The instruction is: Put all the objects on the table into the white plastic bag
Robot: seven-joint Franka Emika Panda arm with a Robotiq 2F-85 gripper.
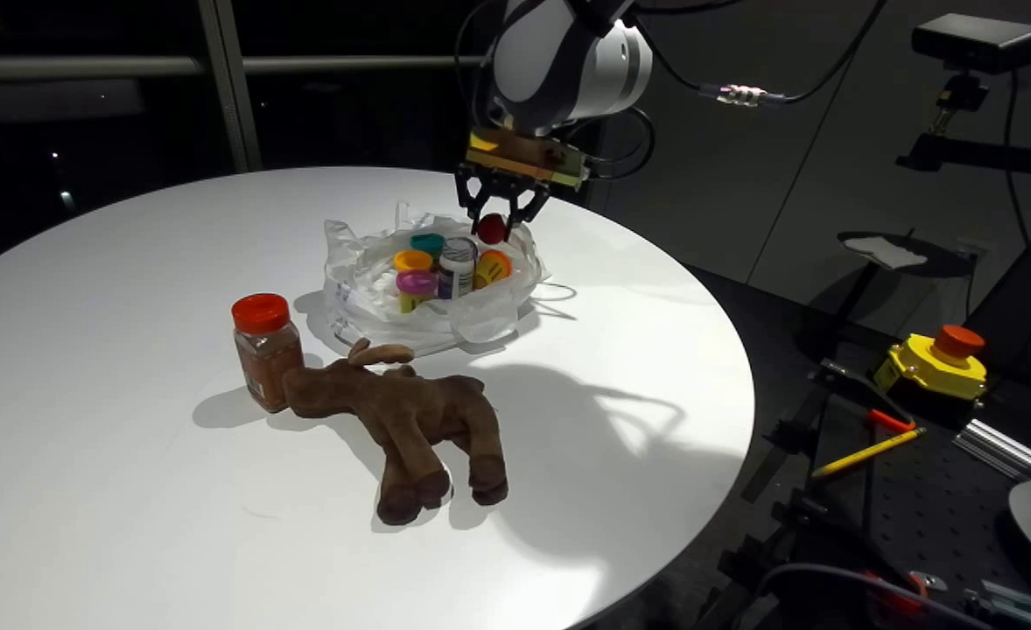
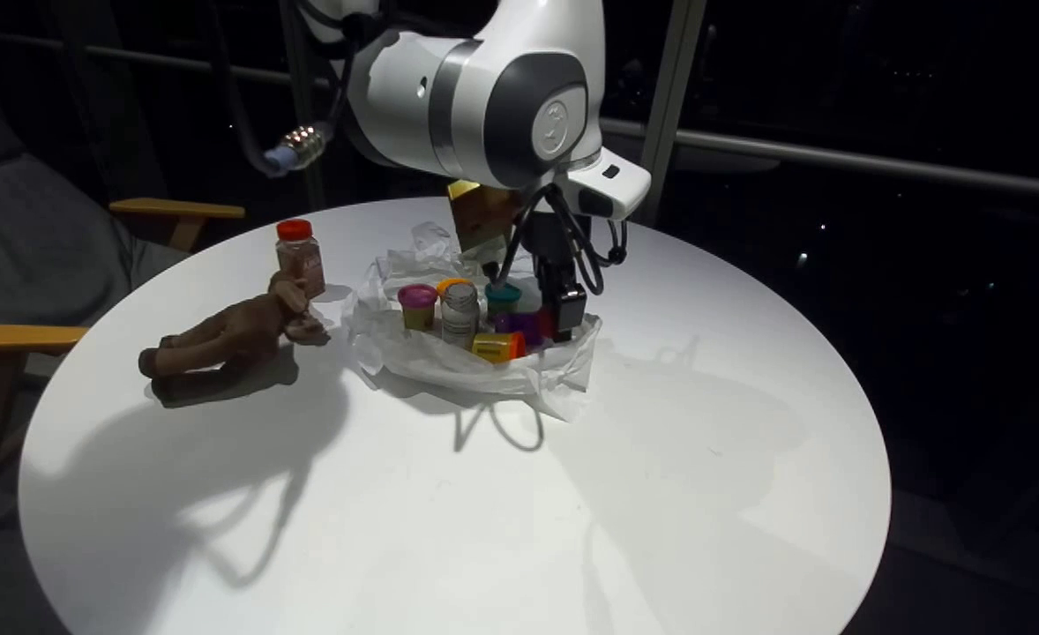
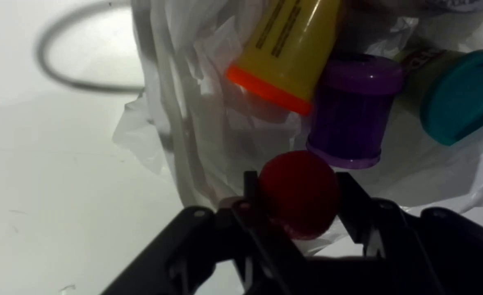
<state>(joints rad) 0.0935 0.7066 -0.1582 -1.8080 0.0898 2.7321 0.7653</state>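
The white plastic bag (image 1: 406, 331) lies open on the table, also in the other views (image 2: 475, 377) (image 3: 188, 135). It holds a yellow tub with an orange lid on its side (image 3: 290, 49), a purple container (image 3: 350, 116), a teal-lidded tub (image 3: 465, 96), a magenta-lidded tub (image 1: 417, 285), an orange-lidded tub (image 1: 412, 261) and a bottle (image 1: 457, 269). My gripper (image 1: 492, 234) is shut on a red ball (image 3: 299, 194), over the bag's edge. A red-lidded jar (image 1: 269, 357) (image 2: 301, 257) stands outside the bag. A brown plush animal (image 1: 410, 411) (image 2: 237, 335) lies beside the jar.
The round white table (image 1: 130, 499) has its edge just beyond the bag. The plush lies between the jar and the table's near side in an exterior view. A chair with wooden arms (image 2: 175, 209) stands by the table. Cables hang by the wrist.
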